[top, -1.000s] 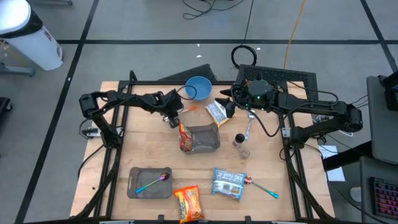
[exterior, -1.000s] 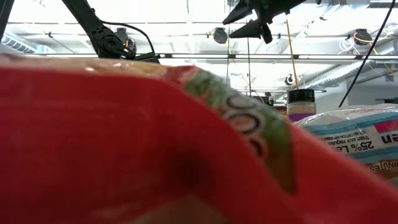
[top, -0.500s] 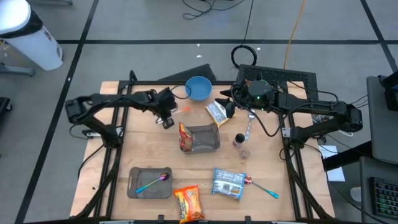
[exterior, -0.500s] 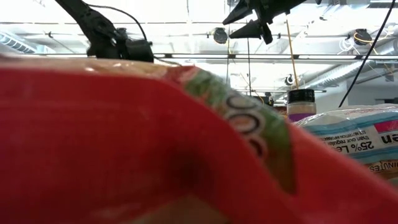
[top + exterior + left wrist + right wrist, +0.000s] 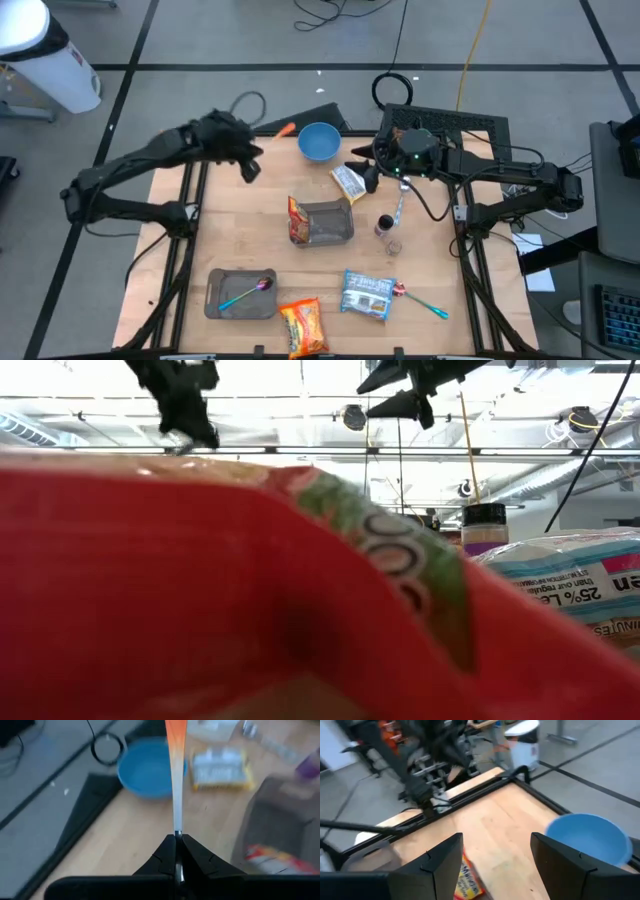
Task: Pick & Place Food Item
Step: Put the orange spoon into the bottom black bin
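Observation:
My left gripper [image 5: 258, 148] is raised over the table's far left part and shut on a thin utensil with a pale shaft and an orange end [image 5: 286, 128]. In the left wrist view the utensil [image 5: 175, 780] sticks straight out toward the blue bowl [image 5: 150, 767]. A red food packet [image 5: 298, 220] leans in the grey tray [image 5: 335, 225] at the centre. My right gripper [image 5: 495, 860] hangs open above a yellow-white packet [image 5: 348, 180], holding nothing. My left gripper pinches the utensil's pale shaft at its near end [image 5: 177, 833] between the two fingertips. The fingers slant down toward the table's right, and the utensil runs on along them. It is lifted clear of the table, orange end foremost.
A second grey tray [image 5: 225, 305] near the front left holds a coloured spoon. A red packet [image 5: 303, 326] and a blue-white packet [image 5: 367, 294] lie at the front, with another spoon [image 5: 425, 302] beside them. A small jar [image 5: 385, 225] stands right of the centre tray.
My left gripper has risen high off the table and drawn back toward the far left corner, tipping less steeply downward. The orange-ended utensil, which lay on the wood by the bowl, has gone up with it and hangs clear of the table.

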`<state>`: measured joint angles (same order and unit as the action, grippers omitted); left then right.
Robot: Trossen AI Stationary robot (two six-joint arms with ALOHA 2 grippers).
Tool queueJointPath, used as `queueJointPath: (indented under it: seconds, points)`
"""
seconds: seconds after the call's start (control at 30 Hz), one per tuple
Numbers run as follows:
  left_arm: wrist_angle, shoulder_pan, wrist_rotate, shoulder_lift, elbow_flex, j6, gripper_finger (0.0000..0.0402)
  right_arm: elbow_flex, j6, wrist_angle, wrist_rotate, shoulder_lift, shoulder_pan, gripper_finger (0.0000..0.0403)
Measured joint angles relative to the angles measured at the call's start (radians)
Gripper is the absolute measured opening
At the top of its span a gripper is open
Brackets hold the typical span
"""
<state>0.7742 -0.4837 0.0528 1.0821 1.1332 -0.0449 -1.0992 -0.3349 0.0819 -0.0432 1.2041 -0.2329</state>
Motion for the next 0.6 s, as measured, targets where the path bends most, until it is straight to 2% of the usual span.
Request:
queueJointPath:
  seconds: [0.13, 0.27, 0.33, 0.43, 0.53, 0.6]
  points:
    - [0.067, 0.012, -0.030, -0.011, 0.129, -0.037, 0.0012, 0.000, 0.043, -0.031, 0.069, 0.000, 0.008, 0.0226]
    - [0.069, 0.029, -0.156, -0.005, 0.203, -0.052, 0.0012, 0.000, 0.149, -0.118, 0.064, 0.000, 0.061, 0.0226]
    - [0.066, 0.042, -0.227, 0.012, 0.221, -0.085, 0.0012, 0.000, 0.230, -0.161, 0.010, 0.000, 0.103, 0.0226]
    - [0.070, 0.068, -0.302, 0.046, 0.230, -0.140, 0.0012, 0.000, 0.384, -0.193, -0.136, 0.000, 0.174, 0.0226]
    - [0.067, 0.108, -0.340, 0.093, 0.232, -0.169, 0.0012, 0.000, 0.546, -0.199, -0.259, 0.000, 0.234, 0.0226]
    - [0.062, 0.131, -0.362, 0.135, 0.232, -0.174, 0.0012, 0.000, 0.626, -0.198, -0.295, 0.000, 0.262, 0.0226]
